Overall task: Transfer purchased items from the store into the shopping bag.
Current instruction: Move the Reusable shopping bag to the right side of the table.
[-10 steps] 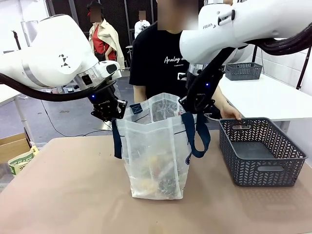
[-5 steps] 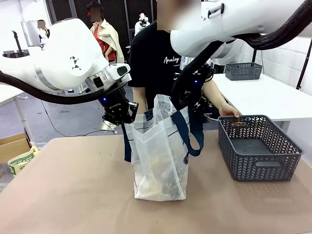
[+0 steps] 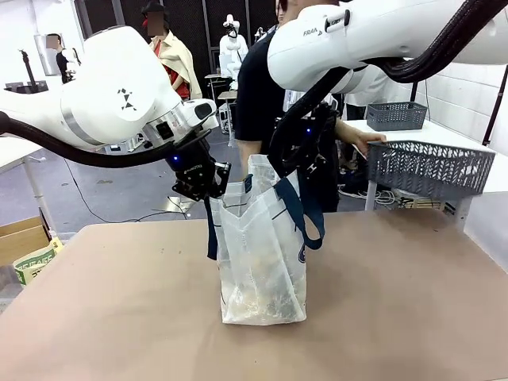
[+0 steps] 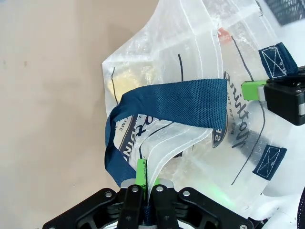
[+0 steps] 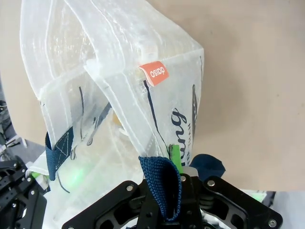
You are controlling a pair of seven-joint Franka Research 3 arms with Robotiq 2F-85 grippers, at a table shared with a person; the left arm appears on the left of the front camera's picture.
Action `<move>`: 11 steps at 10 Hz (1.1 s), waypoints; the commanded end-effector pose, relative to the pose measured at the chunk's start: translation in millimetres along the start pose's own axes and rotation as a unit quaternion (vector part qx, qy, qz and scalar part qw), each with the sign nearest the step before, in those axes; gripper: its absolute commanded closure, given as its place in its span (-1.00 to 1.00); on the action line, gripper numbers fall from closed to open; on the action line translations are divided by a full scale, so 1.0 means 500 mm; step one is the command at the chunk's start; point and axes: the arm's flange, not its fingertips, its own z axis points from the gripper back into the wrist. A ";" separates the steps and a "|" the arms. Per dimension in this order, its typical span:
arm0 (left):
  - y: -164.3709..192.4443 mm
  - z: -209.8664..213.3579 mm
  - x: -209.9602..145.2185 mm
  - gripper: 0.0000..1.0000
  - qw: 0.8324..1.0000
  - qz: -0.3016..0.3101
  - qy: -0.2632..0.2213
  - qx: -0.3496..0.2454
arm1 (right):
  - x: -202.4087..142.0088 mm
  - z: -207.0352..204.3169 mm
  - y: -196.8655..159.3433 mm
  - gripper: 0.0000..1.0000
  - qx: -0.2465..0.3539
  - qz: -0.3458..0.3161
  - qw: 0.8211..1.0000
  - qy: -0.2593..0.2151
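Left claw [image 3: 205, 181]: pinched shut on navy strap [image 3: 212, 234] of shopping bag [image 3: 262, 262] | bag: upright, mid-worktop [image 3: 111, 302], between claws | right claw [image 3: 295, 163]: pinched shut on other strap [image 3: 295, 216] | grey mesh basket [image 3: 429, 168]: held aloft far right in person's hand [image 3: 367, 141]

Translucent shopping bag [image 3: 262, 262] upright on table [image 3: 119, 309], navy handles [image 3: 290, 208] drooping, goods [image 3: 252, 292] inside.
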 end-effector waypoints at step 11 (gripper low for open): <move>-0.053 0.019 0.010 1.00 0.995 -0.071 -0.065 -0.012 | 0.031 -0.027 0.071 1.00 0.059 -0.034 0.998 -0.006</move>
